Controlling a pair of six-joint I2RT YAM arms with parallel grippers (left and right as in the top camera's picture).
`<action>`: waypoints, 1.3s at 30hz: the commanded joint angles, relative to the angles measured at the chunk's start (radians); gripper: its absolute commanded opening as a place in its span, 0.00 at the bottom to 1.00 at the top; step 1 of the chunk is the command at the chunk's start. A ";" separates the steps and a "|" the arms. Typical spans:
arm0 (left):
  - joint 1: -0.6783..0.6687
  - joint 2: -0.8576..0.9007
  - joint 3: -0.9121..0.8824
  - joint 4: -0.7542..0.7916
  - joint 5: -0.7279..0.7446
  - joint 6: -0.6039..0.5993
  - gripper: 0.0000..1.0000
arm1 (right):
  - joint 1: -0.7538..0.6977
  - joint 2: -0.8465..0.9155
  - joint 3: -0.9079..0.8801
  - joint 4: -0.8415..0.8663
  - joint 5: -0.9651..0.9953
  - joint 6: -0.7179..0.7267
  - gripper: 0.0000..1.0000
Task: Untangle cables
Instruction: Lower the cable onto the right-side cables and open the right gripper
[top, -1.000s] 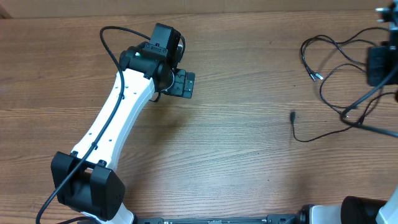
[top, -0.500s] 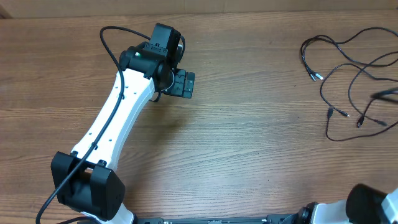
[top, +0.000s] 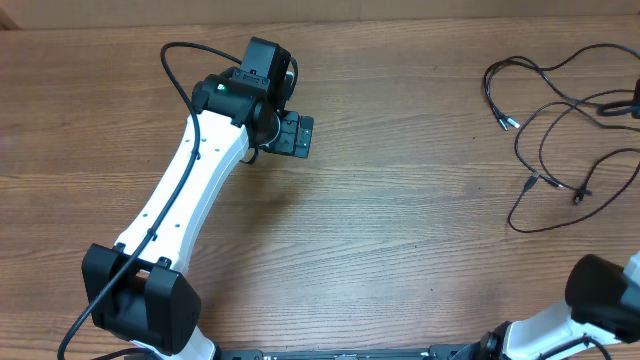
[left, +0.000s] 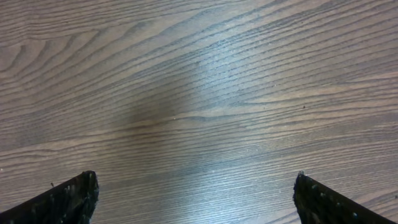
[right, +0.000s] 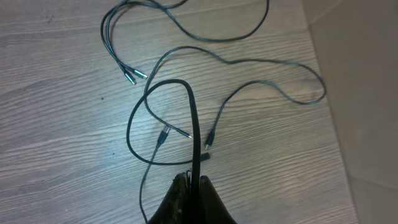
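Note:
Several thin black cables (top: 548, 105) lie tangled at the table's far right, one pair ending in silver-tipped plugs (top: 508, 124). The right wrist view shows the same cables (right: 217, 56) looped over the wood, with small plugs (right: 163, 135) near the middle. My right gripper (right: 194, 182) is shut on one black cable, which rises from between its fingers and curves over into a loop. My left gripper (top: 296, 134) hangs wide open over bare wood at the upper left, far from the cables. Its fingertips (left: 87, 186) show at the bottom corners of the left wrist view, nothing between them.
The left arm (top: 190, 180) stretches diagonally from its base (top: 140, 305) at the front left. Part of the right arm (top: 600, 290) shows at the bottom right corner. The table's right edge (right: 323, 74) runs close beside the cables.
The right arm has drawn away toward the right edge of the overhead view, pulling its cable along. The loose plug end slid to the right. The left arm stayed still.

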 joint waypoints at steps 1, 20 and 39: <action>-0.002 -0.011 0.010 0.001 0.012 0.022 1.00 | -0.048 0.024 -0.006 0.002 -0.095 -0.067 0.04; -0.002 -0.011 0.010 0.001 0.012 0.022 1.00 | -0.295 0.032 -0.513 0.392 -0.440 -0.251 0.04; -0.002 -0.011 0.010 0.001 0.012 0.022 1.00 | -0.458 0.047 -0.645 0.729 -0.439 -0.016 0.04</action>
